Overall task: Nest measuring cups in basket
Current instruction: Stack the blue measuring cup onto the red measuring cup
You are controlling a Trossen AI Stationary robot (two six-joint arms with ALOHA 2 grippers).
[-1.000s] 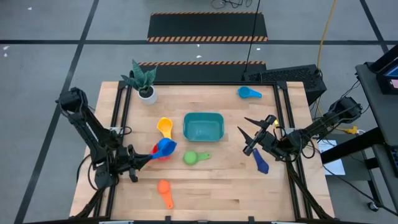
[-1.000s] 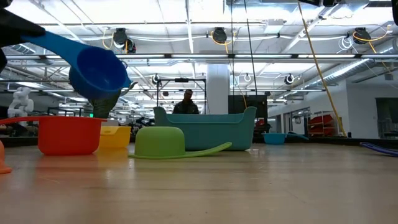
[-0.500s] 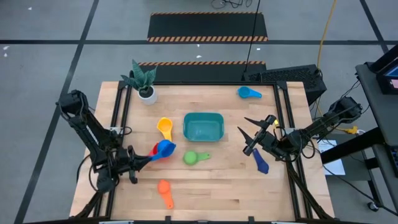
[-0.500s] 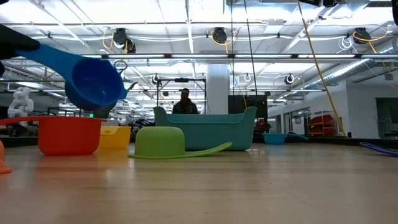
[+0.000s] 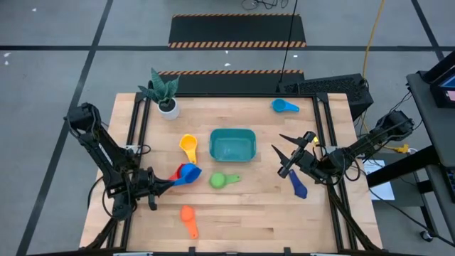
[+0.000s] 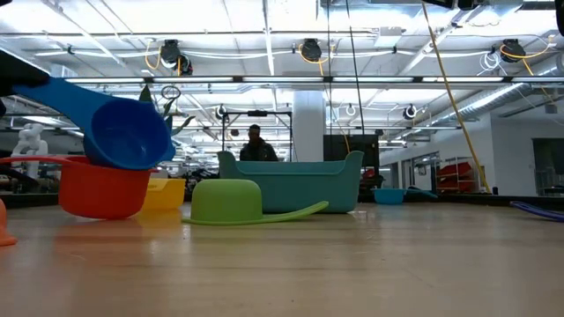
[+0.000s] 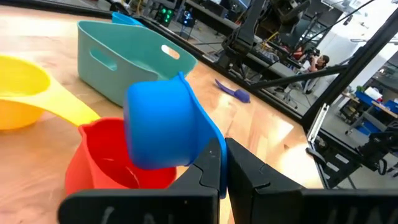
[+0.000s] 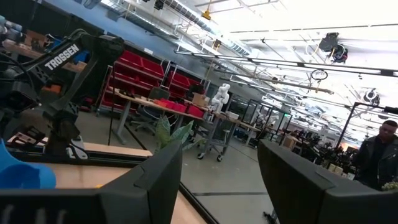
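My left gripper (image 5: 165, 183) is shut on a blue measuring cup (image 5: 189, 171), whose bowl (image 6: 123, 132) sits tilted in the mouth of the red cup (image 6: 101, 189). The teal basket (image 5: 232, 144) stands mid-table. Around it on the table are the yellow cup (image 5: 188, 145), the green cup (image 5: 220, 180) upside down, the orange cup (image 5: 188, 216), a light blue cup (image 5: 284, 106) and a dark blue cup (image 5: 297, 183). My right gripper (image 5: 276, 141) hovers open right of the basket, above the dark blue cup. My left gripper pinches the blue cup's flat handle (image 7: 211, 144) between its two fingers, at its free end. The fingers reach in nearly level from the table's left and lie along the handle. The cup is tilted, and its bowl (image 7: 158, 127) rests on the red cup's rim (image 7: 102, 127).
A small potted plant (image 5: 165, 94) stands at the far left corner of the table. Bare wood lies along the near edge and between the basket and my right gripper. A person (image 6: 255, 143) stands in the room beyond the table.
My left gripper has come down and carried the blue cup from above the red cup into its mouth. The red cup has tipped a little under it. My right arm has kept still.
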